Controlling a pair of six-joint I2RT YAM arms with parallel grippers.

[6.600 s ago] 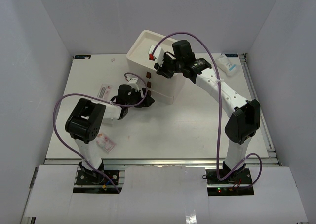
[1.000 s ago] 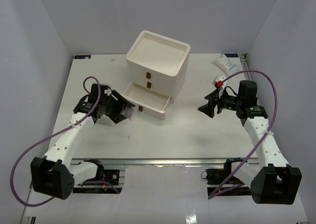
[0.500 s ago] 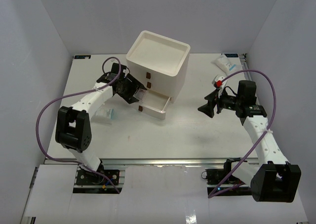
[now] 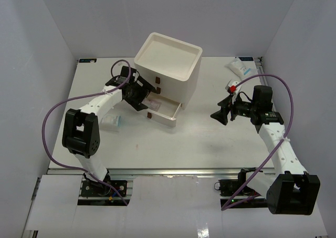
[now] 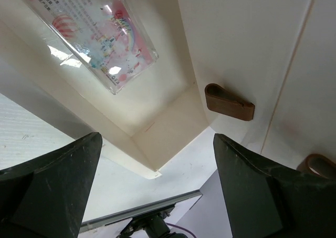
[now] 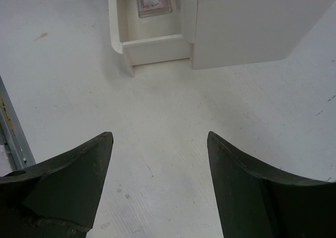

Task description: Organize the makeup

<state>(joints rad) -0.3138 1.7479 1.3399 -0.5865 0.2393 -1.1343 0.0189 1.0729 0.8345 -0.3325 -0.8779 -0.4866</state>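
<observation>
1. Drawer box [image 4: 173, 64]: smooth cream plastic, round-cornered, with a shallow tray top. The brown handles [image 5: 228, 102] are small rounded tabs. The bottom drawer [image 4: 167, 112] is pulled out. The table [image 4: 210, 143] is matte white with faint scuffs.
2. Sachet [image 5: 92, 25]: thin, glossy, clear-edged, printed in pink and blue. It lies flat on the drawer floor at the end nearest the left arm. A second sachet [image 4: 111, 121] lies on the table left of the drawer. A white packet with blue print [image 4: 239, 67] sits at the far right corner.
3. Left gripper [image 4: 140, 97]: above the open drawer, dark fingers spread wide, with nothing between them. The sachet lies clear below it.
4. Right gripper [image 6: 158, 135]: high over the table, right of the box, fingers apart and empty.
5. Half a second ago the left fingers were closer together and no pink print showed in the drawer. A second ago that gripper was over the table left of the drawer. Earlier still, the right gripper was over the box, its fingers closer together.
6. The top edge of both wrist views cuts off the drawer sachet. Its print is unreadable. The second handle is cropped at the frame edge, and the upper drawers are shut.
</observation>
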